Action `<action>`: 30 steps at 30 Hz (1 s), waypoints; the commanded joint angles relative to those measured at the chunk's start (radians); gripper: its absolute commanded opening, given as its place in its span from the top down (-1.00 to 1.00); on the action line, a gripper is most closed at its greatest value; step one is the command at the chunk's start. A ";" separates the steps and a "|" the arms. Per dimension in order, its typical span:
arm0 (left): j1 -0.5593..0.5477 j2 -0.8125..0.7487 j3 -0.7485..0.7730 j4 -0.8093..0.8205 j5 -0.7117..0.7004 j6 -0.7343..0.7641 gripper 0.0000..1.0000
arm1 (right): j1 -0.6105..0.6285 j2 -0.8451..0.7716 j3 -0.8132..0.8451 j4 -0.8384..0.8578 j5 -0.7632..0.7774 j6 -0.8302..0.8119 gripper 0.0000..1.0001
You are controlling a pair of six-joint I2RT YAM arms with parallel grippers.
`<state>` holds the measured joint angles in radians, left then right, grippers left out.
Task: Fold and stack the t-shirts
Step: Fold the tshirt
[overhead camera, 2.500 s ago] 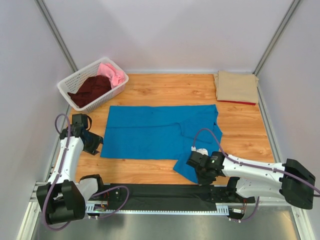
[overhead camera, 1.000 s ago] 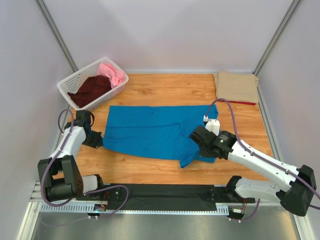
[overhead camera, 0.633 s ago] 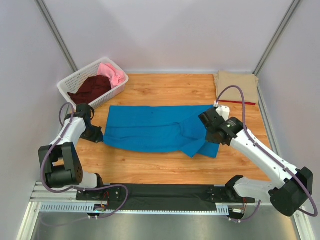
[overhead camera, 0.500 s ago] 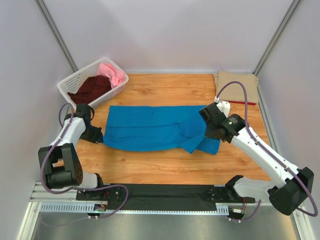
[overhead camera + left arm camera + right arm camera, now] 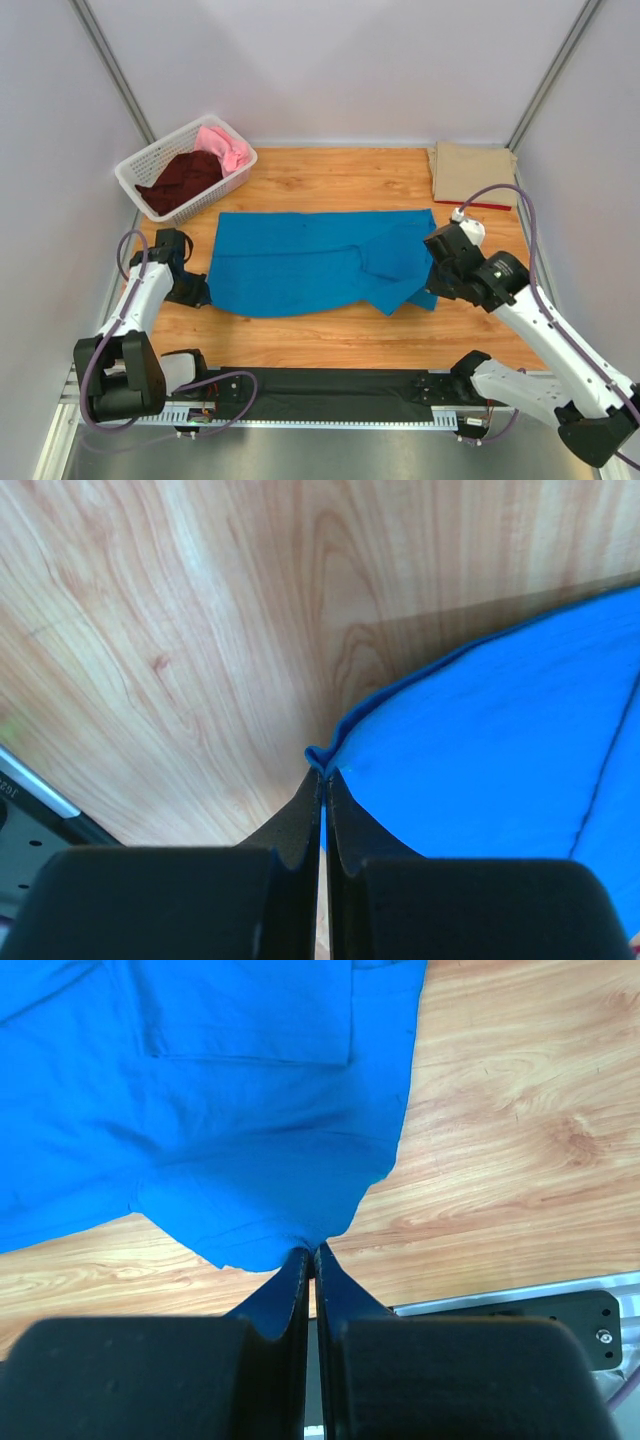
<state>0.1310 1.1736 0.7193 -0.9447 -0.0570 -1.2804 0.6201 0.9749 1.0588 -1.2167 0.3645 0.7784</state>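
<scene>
The left pincer [image 5: 322, 772] is clamped together on the hem of the blue t-shirt [image 5: 320, 260]. The shirt's near edge is lifted off the tabletop [image 5: 330, 180] from those tips across to the raised right pincer [image 5: 312, 1252], which is pinched tight on the opposite lower corner. Beyond the left pincer stands a white basket [image 5: 135, 172] holding the maroon t-shirt [image 5: 185, 178] and pink t-shirt [image 5: 225, 148]. Beyond the right pincer, well apart, the folded tan t-shirt [image 5: 472, 172] lies on the red t-shirt [image 5: 478, 205], of which only an edge shows. Bare wood lies between each pincer and these.
</scene>
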 commanded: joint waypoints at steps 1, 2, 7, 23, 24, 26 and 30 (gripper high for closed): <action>-0.008 -0.026 -0.012 -0.028 0.014 -0.056 1.00 | -0.005 -0.057 0.009 -0.020 0.001 0.021 0.99; -0.008 -0.022 -0.008 -0.029 0.010 -0.057 1.00 | -0.003 -0.056 0.010 -0.006 0.002 0.013 0.99; -0.008 0.015 0.060 -0.074 -0.013 -0.085 1.00 | -0.003 0.014 0.038 0.029 0.031 -0.053 0.99; -0.007 0.313 0.247 -0.100 -0.006 -0.089 1.00 | -0.128 0.249 0.131 0.173 0.103 -0.179 0.99; -0.008 0.322 0.264 -0.100 -0.006 -0.089 1.00 | -0.155 0.255 0.138 0.177 0.102 -0.200 0.99; -0.007 0.346 0.282 -0.105 -0.004 -0.088 1.00 | -0.184 0.284 0.156 0.189 0.094 -0.220 0.99; -0.008 0.394 0.330 -0.095 0.025 -0.060 1.00 | -0.243 0.340 0.207 0.230 0.071 -0.278 0.99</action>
<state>0.1257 1.5436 1.0027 -1.0290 -0.0528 -1.3415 0.4068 1.2881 1.2026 -1.0660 0.4274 0.5697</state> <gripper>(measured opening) 0.007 0.011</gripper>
